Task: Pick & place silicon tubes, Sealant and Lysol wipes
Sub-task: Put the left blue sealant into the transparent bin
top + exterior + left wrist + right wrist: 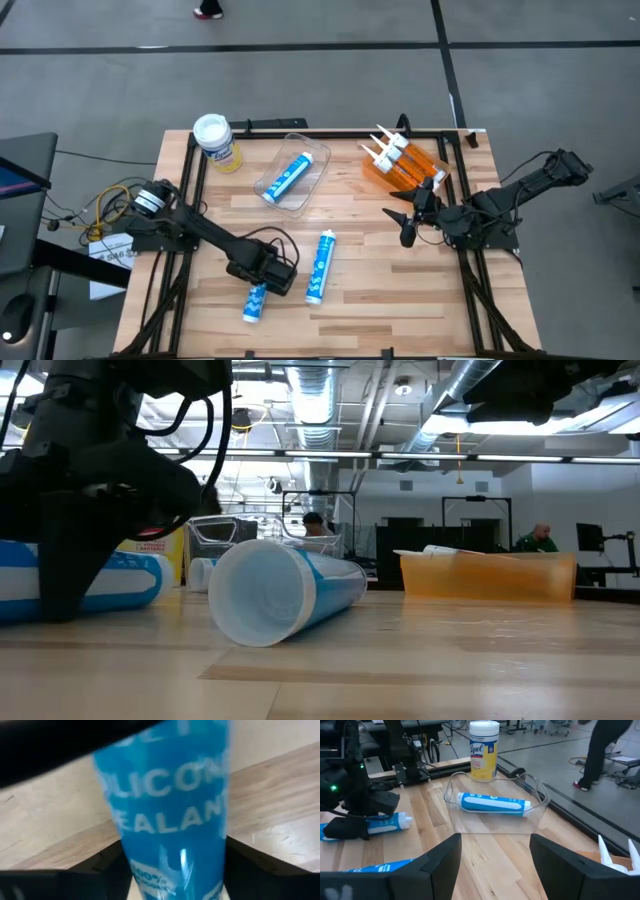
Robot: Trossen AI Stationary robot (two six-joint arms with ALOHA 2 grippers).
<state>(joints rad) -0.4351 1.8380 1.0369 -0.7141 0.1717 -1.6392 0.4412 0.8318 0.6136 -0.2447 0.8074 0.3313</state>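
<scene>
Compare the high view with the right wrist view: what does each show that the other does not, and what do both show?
Only the high view shows the right arm's tool from outside, hanging open over bare table, and all three orange tubes in the orange bin.
Only the right wrist view shows most of a person's legs beyond the table.
Both show the wipes canister, the clear tray holding one blue tube, and the left tool around another blue tube.

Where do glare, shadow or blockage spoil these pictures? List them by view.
Low view: the ceiling lights glare, leaving the left arm a dark silhouette. Left wrist view: the blue cartridge fills the frame, a bright streak on it. Right wrist view: reflections along the clear tray rim. High view: even light, soft shadows.
</scene>
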